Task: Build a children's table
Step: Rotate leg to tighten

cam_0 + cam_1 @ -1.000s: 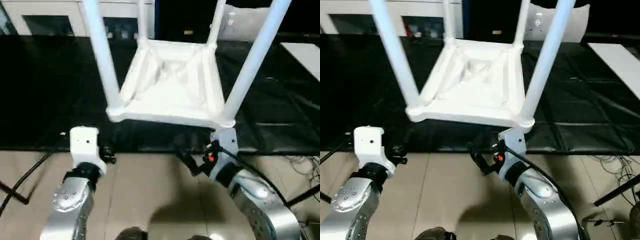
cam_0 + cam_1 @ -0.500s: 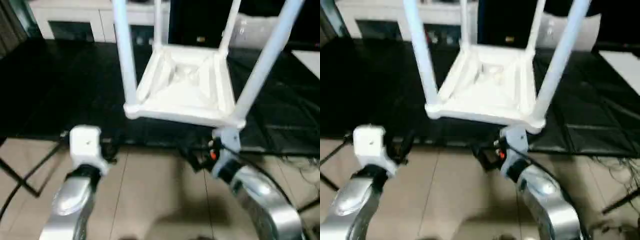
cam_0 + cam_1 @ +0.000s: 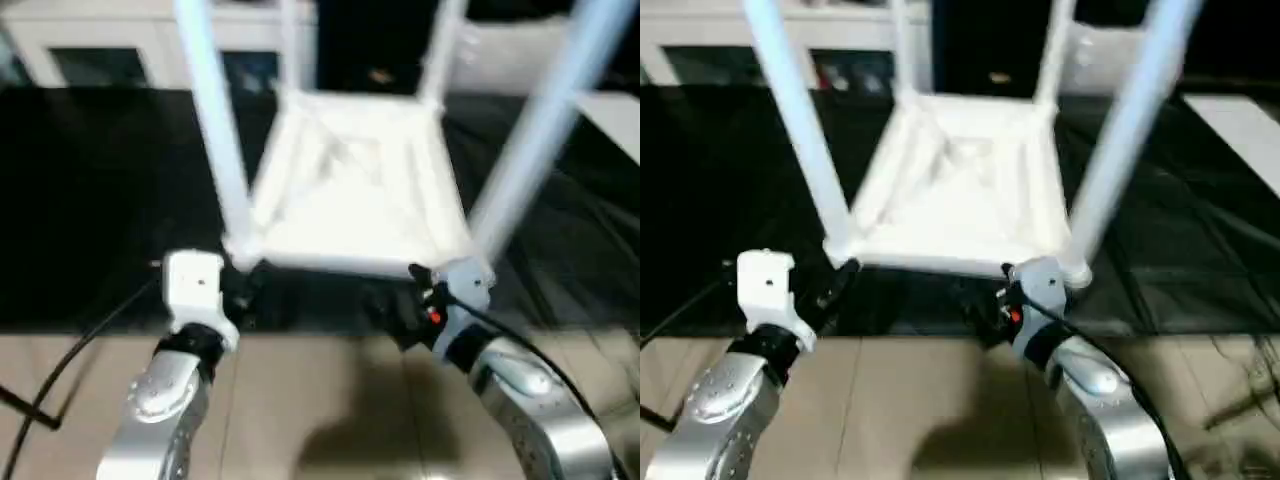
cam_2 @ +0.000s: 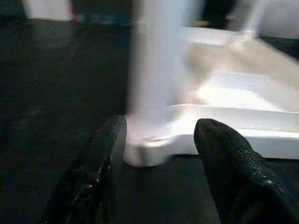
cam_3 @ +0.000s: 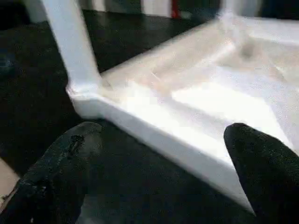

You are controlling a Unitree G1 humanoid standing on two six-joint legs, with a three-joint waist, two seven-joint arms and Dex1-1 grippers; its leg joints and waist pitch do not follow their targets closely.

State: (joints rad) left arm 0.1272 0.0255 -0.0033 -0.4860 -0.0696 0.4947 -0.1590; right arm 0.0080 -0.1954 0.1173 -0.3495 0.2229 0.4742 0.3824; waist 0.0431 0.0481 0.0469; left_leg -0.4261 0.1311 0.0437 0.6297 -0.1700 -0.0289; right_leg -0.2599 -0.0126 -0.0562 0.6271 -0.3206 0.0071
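**Upturned table on black mat, both grippers open at its near edge**

Children's table point(image 3: 355, 190) seen upside down on a black mat point(image 3: 90, 200), ribbed underside of the tabletop point(image 3: 960, 190) facing up. Four white tube legs standing upright from the round corner sockets: near left leg point(image 3: 215, 130), near right leg point(image 3: 540, 130), far left leg point(image 3: 290, 45), far right leg point(image 3: 440, 50). Mat spread over a raised work surface above a tan tiled floor point(image 3: 320, 400), with the near rim of the tabletop lying close to the mat's front edge.

Left gripper point(image 4: 161, 140) held partly open, black fingers point(image 4: 100, 172) set either side of the near left corner socket point(image 4: 145, 149), close to it but not seen touching. Right gripper point(image 5: 163, 154) spread wide, fingers point(image 5: 60, 172) apart before the near rim of the tabletop, nothing between them but mat and rim; contact not seen. Silver forearms reaching in from below in the head views, left wrist block point(image 3: 195, 285) just beside the near left corner, right wrist point(image 3: 450, 300) just beside the near right corner.

White cabinets point(image 3: 90, 50) with dark openings standing beyond the mat. No writing, label or brand mark readable anywhere.
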